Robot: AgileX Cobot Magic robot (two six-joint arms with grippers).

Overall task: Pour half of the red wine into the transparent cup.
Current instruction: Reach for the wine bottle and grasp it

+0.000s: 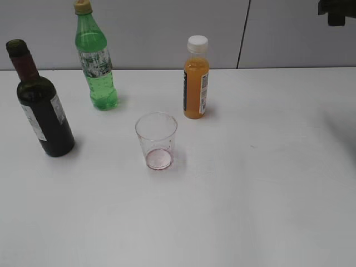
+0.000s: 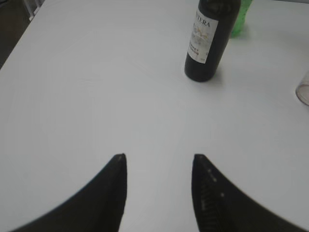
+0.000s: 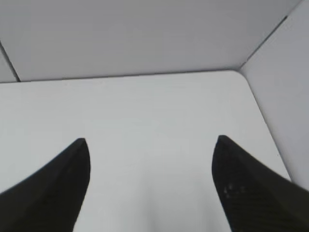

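The red wine bottle (image 1: 41, 111), dark glass with maroon neck foil and a white label, stands upright at the left of the white table. It also shows in the left wrist view (image 2: 211, 38), ahead and to the right of my left gripper (image 2: 159, 157), which is open and empty. The transparent cup (image 1: 156, 140) stands upright mid-table with a pinkish base; its edge shows in the left wrist view (image 2: 303, 89). My right gripper (image 3: 152, 140) is open and empty over bare table near the far right corner. No gripper shows in the exterior view.
A green plastic soda bottle (image 1: 95, 61) stands behind the wine bottle. A small orange juice bottle (image 1: 196, 80) stands behind the cup. A grey wall (image 1: 167, 28) runs along the back table edge. A dark arm part (image 1: 337, 10) shows at the top right.
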